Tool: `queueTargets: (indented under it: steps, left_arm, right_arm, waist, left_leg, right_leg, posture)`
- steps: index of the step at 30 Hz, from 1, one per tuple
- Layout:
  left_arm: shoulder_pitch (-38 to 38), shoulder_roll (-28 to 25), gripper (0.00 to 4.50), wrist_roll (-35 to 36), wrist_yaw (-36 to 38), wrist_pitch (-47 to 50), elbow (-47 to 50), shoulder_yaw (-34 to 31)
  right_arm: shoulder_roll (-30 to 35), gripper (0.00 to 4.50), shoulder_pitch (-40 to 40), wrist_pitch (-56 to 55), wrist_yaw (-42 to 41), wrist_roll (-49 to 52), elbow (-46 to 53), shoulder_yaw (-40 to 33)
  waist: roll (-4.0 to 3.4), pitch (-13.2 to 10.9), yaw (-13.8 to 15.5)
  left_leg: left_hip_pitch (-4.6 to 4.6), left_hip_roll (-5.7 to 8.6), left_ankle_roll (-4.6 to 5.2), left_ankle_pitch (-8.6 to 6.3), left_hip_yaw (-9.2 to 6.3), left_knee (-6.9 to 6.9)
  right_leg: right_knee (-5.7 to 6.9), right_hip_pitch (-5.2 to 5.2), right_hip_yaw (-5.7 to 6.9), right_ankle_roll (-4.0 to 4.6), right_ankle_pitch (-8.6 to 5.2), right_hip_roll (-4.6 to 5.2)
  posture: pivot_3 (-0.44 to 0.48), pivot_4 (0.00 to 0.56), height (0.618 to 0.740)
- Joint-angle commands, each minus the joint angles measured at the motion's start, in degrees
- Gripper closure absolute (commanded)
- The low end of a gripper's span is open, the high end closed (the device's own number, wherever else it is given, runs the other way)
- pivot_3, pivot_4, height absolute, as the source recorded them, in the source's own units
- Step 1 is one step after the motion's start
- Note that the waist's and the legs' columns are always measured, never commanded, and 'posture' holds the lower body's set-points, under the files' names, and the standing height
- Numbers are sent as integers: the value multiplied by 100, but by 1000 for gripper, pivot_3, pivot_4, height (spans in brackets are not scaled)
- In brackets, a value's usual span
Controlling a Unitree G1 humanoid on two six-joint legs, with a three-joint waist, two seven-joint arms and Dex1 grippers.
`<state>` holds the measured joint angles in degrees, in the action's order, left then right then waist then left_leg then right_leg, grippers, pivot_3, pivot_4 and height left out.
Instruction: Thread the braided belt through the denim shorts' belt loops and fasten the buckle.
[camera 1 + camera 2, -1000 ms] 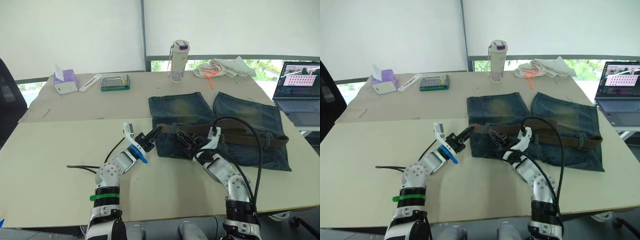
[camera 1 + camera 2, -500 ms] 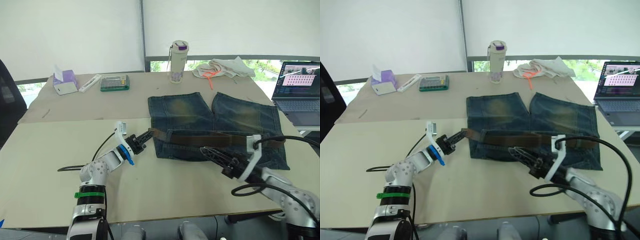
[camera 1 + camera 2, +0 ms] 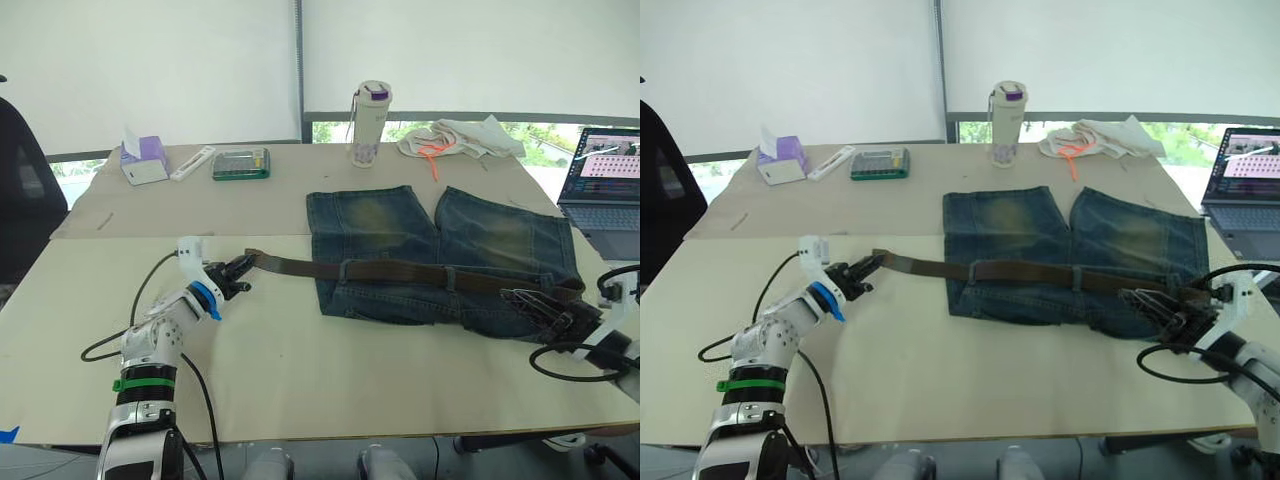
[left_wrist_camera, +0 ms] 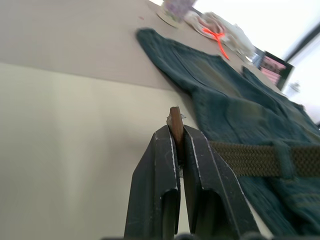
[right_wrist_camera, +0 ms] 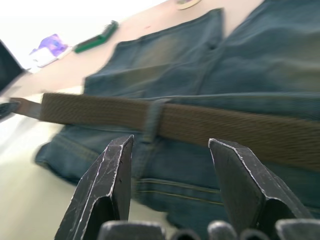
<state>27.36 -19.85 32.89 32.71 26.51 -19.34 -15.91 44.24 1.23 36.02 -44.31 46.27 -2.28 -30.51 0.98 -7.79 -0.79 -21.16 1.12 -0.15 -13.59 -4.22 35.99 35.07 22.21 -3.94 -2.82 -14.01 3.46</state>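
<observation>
Braided belt end pinched in left gripper; right gripper part open, empty, above denim shorts

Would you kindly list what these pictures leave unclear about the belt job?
- Buckle: the right tool covers that belt end in the head views.
- Loops on the shorts: too small in the head views to count.
- Laptop: cut by the frame edge.

A pale bench fills most of the frame. Denim shorts lie flat right of centre, a braided belt along their waistband. Along the top edge sit a tissue box, a green case, a bottle and a white cloth. A laptop sits upper right.
</observation>
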Motion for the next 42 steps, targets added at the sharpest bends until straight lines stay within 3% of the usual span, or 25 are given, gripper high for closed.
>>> queueTargets:
  steps: [1,12,18,29,34,42]
  left_arm:
    - [219,29,4500,-166,-390,-537,-14,-286]
    - [314,-442,4500,-1167,-1826,-1348,-976,-566]
    - [301,-502,4500,-1296,-2139,-1509,-1182,-646]
    - [242,-405,4500,-1229,-1623,-1304,-1079,-433]
    - [5,-463,4500,-1297,-1520,-576,-1027,-258]
    - [-206,-595,4500,-1538,-1931,-331,-958,-272]
  right_arm:
    - [145,1822,261,-568,182,-472,-297,-202]
    - [629,1822,952,-1360,160,-1681,-1761,52]
    - [682,1822,1183,-1420,101,-1987,-2016,205]
    - [955,1822,1470,-1245,-893,-2088,-2096,636]
    - [1168,1822,1773,-1352,-1189,-2334,-2519,901]
    - [1363,1822,1739,-1218,-1400,-2771,-2806,1346]
  waist:
    - [0,0,4]
    - [0,0,-20]
    - [0,1,-15]
    - [-8,5,-9]
    - [-9,6,3]
    - [-53,34,-7]
  left_leg:
    - [0,0,0,0,0,0]
    - [4,3,0,0,4,0]
    - [5,2,0,0,4,0]
    - [5,4,-1,0,4,1]
    - [6,5,-1,0,4,2]
    - [10,5,-1,0,5,2]
  right_leg:
    - [1,0,0,0,0,0]
    - [4,-1,-4,1,3,2]
    - [4,-2,-3,0,3,2]
    - [8,-2,-3,0,3,4]
    - [7,-3,-2,0,3,5]
    - [9,-8,-4,-1,3,7]
  posture:
    - [0,150,740]
    - [0,150,740]
    - [0,150,740]
    - [0,150,740]
    - [0,150,740]
    - [0,150,740]
